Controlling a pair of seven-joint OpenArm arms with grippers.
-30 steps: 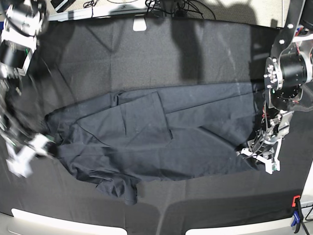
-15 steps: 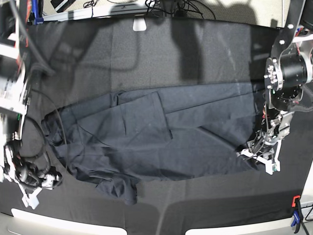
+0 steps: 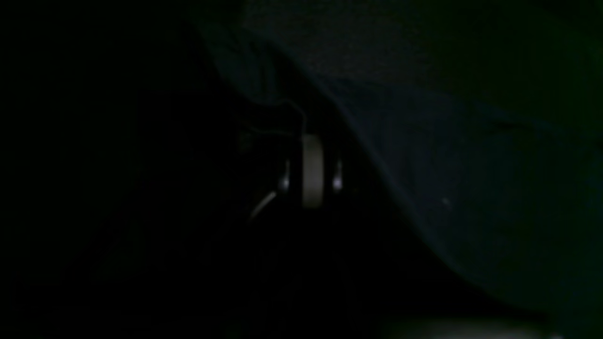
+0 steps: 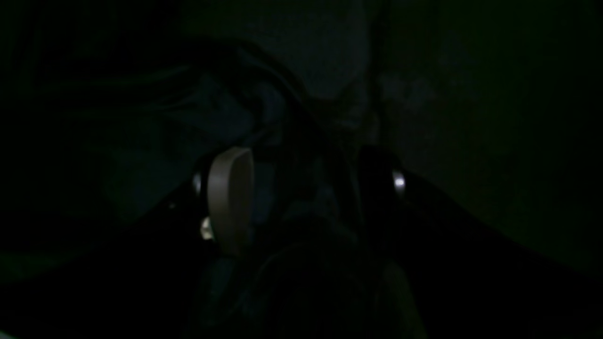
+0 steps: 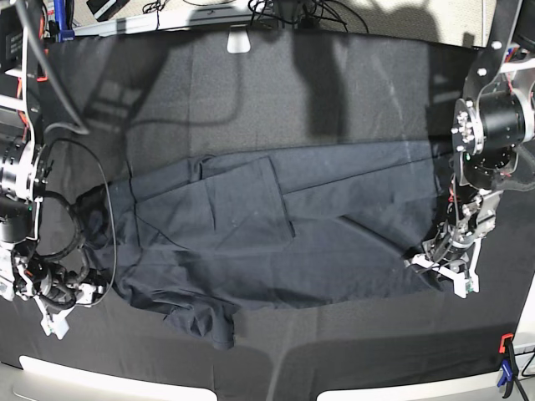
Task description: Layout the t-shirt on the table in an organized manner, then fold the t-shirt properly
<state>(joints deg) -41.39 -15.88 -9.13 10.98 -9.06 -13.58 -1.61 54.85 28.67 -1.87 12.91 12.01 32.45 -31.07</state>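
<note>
The t-shirt (image 5: 267, 234) lies mid-desk (image 5: 251, 92), spread wide but rumpled, with a flap doubled over near 11 o'clock and a bunched hem at 7 o'clock, so layout is only partly done and no fold has been made. Left gripper (image 5: 441, 269) sits at the shirt's 3 o'clock edge, grip unclear; right gripper (image 4: 301, 188) at 9 o'clock is spread wide.

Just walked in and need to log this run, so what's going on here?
A two-armed robot is spreading a dark t-shirt on the black-covered table. The shirt lies rumpled, not yet flat or folded. The left tool sits low at one end of the shirt, nearly closed at its edge. The right tool is at the opposite end with its jaws wide apart.
</note>
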